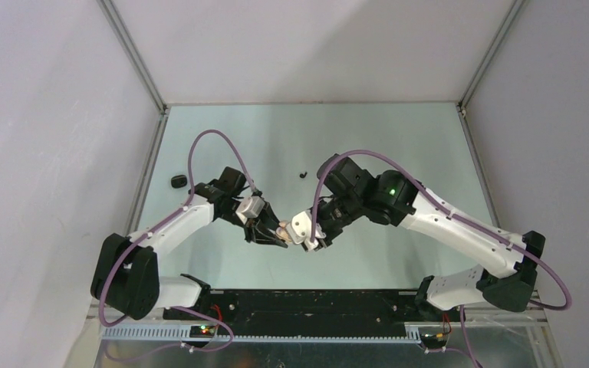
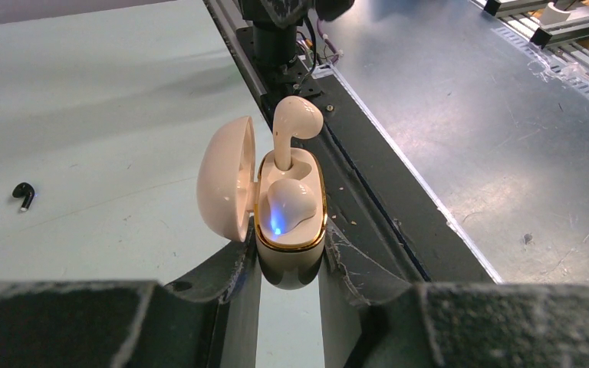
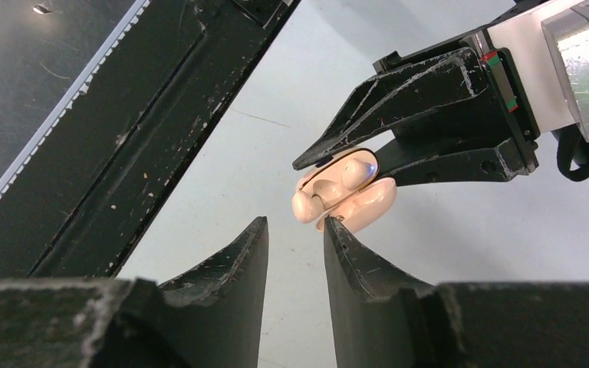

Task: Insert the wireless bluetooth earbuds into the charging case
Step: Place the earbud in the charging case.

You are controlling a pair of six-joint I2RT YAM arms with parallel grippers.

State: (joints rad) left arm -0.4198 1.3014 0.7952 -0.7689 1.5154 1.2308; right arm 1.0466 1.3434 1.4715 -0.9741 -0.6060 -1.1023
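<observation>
The left fingers (image 2: 226,280) pinch the open charging case (image 2: 290,268), low in the middle of their own view. One white earbud (image 2: 291,203) sits snug inside, glowing blue. The second white earbud (image 2: 295,123) only pokes up from its hole. The right fingers (image 3: 234,261) are narrow and empty, just beside it. A black earbud (image 2: 21,193) lies on the bench (image 2: 107,115) near the middle, not in yet.

No text, brand, number or sign can be read in any view; the charging case (image 2: 290,264) shows a plain cream shell with a gold rim, no lettering on it that can be made out.
</observation>
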